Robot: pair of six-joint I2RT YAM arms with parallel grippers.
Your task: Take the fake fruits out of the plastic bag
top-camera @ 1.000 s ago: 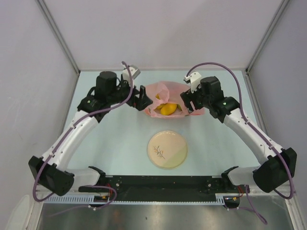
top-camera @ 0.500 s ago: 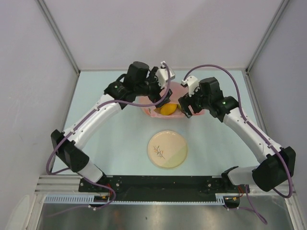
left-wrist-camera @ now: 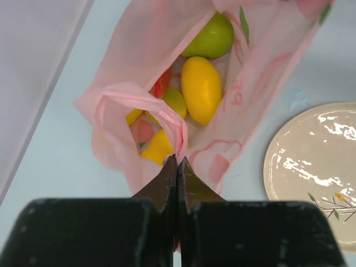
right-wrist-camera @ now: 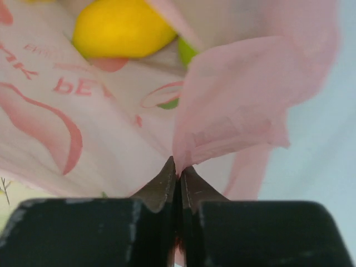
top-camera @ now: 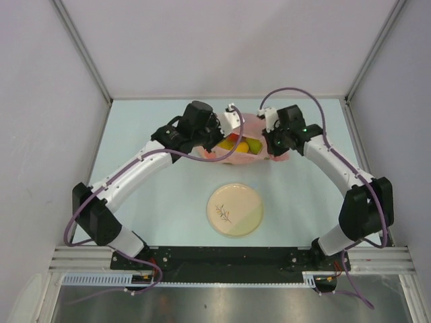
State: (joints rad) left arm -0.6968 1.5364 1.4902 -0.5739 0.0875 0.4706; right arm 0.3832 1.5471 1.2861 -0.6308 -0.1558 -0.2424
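The pink plastic bag [left-wrist-camera: 142, 50] gaped over glossy fake fruits [left-wrist-camera: 201, 89]; left tool [left-wrist-camera: 177, 161] and right tool [right-wrist-camera: 178, 167] pinched opposite rims, plate [top-camera: 234, 210] near.

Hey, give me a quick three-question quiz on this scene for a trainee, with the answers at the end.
1. True or false: the plate is bare.
2. What does the left tool pinch? A. the plate. B. the edge of the bag. C. nothing.
3. Fill in: the fruits lie inside the ____.
Key: 1 true; 2 B; 3 bag.
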